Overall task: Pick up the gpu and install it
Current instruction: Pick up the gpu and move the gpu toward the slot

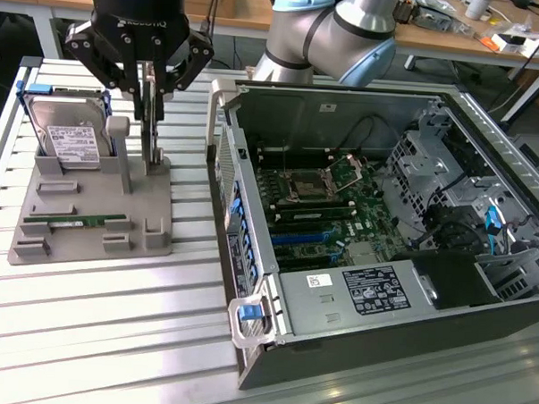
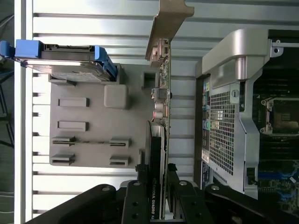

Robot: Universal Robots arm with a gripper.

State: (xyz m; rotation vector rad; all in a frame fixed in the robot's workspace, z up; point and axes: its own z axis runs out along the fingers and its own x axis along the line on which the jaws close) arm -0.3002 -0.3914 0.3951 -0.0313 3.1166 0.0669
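— How is the gripper (image 1: 151, 94) found?
— It is clamped on the gpu (image 2: 155, 154). The card is pinched edge-on between the fingers (image 2: 135, 205), with its silver bracket (image 2: 168, 18) at the far end.
— Where is the card placed?
— In the exterior view it is held upright over the grey fixture tray (image 1: 80, 238), at nine o'clock of the open computer case (image 1: 362, 345). The hard drive (image 1: 71, 140) is seen at the card's nine o'clock. Contact with the tray cannot be told.
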